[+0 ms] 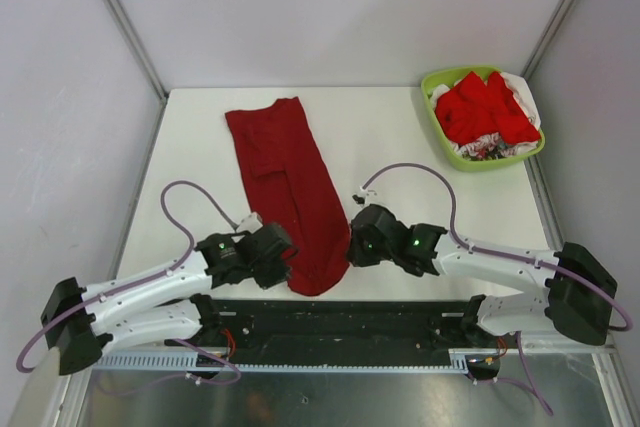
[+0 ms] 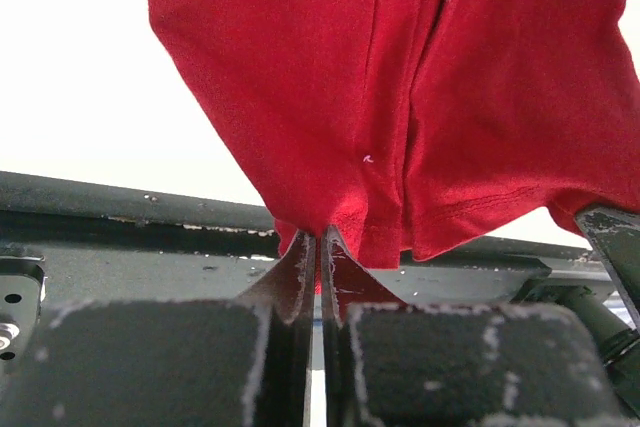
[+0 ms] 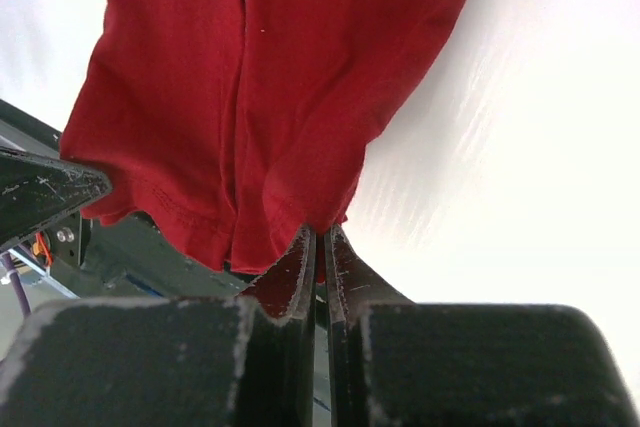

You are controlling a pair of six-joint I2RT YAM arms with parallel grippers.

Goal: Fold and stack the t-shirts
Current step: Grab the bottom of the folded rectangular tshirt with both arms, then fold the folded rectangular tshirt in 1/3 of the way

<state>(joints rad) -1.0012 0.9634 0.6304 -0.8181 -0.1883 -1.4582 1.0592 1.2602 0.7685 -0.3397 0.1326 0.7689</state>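
At your near table edge, your left gripper and right gripper each pinch the hem of the dark crimson t-shirt, a long strip running away across the table. At the far right, the lime-green basket holds bright red t-shirts over white fabric.

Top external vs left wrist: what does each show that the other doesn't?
Top external only: the whole crimson t-shirt lying lengthwise on the table, plus the green basket of brighter red shirts at the far right corner. Left wrist only: the left hand pinched shut on the hem's edge, with the hem stitching seen close up. Both: the crimson t-shirt, the left hand at its near end, and the white table.
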